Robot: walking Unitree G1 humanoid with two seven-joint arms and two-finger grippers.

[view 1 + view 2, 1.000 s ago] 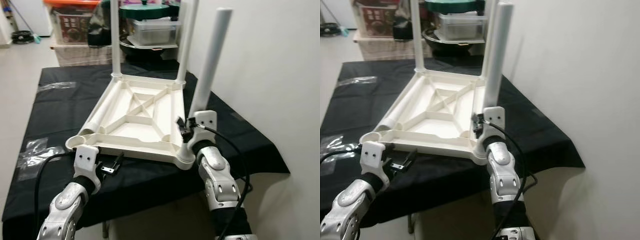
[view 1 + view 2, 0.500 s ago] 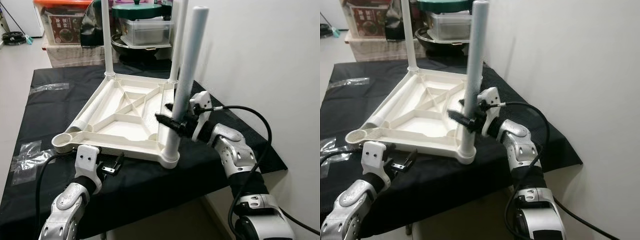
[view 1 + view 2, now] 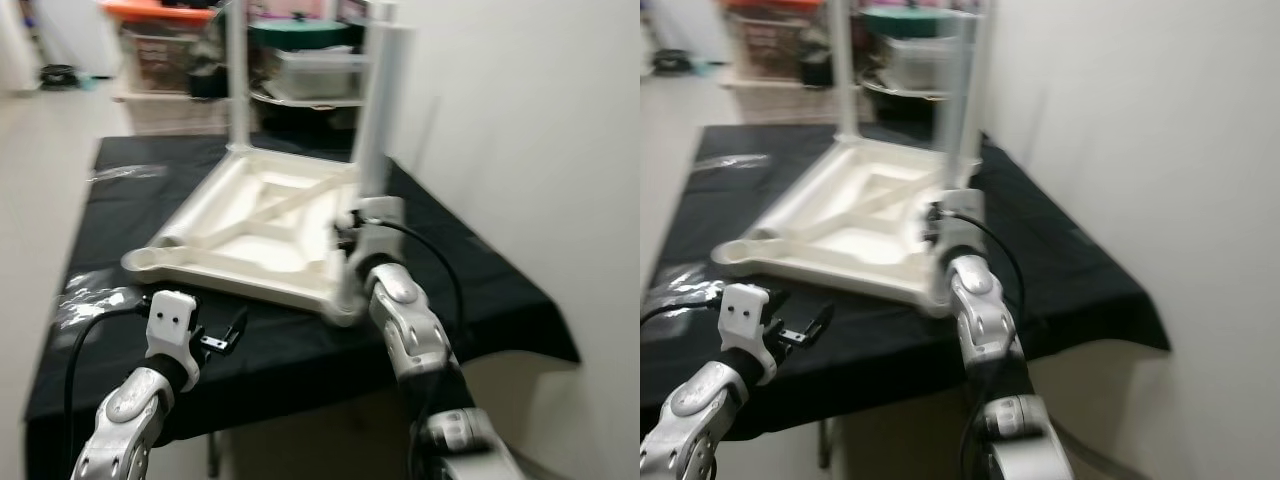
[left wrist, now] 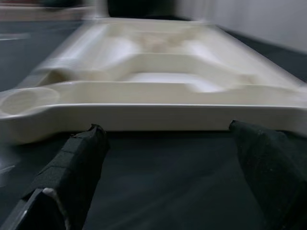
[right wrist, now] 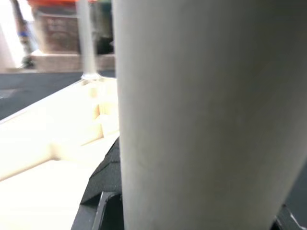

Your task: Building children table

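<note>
Plastic table leg (image 3: 381,110) looked light, rigid, best held low; right gripper (image 3: 352,232) clamped it, left gripper (image 3: 222,335) spread.

arms: silver | wrist blocks: white (2 screws) | cables: blk | fingers (image 4: 72,177): blk

Home storeroom: stacked storage bins (image 3: 160,40), cookware (image 3: 300,30).

One white tabletop (image 3: 255,225) lay upside down on one black-covered surface (image 3: 470,290). Three white legs stood upright in its corners: two at the far edge (image 3: 237,75) (image 3: 378,15) and one at the near right corner (image 3: 375,110). One near-left socket (image 3: 145,260) held none. Two claws were counted, left claw (image 3: 232,333) and right claw (image 3: 350,228).
</note>
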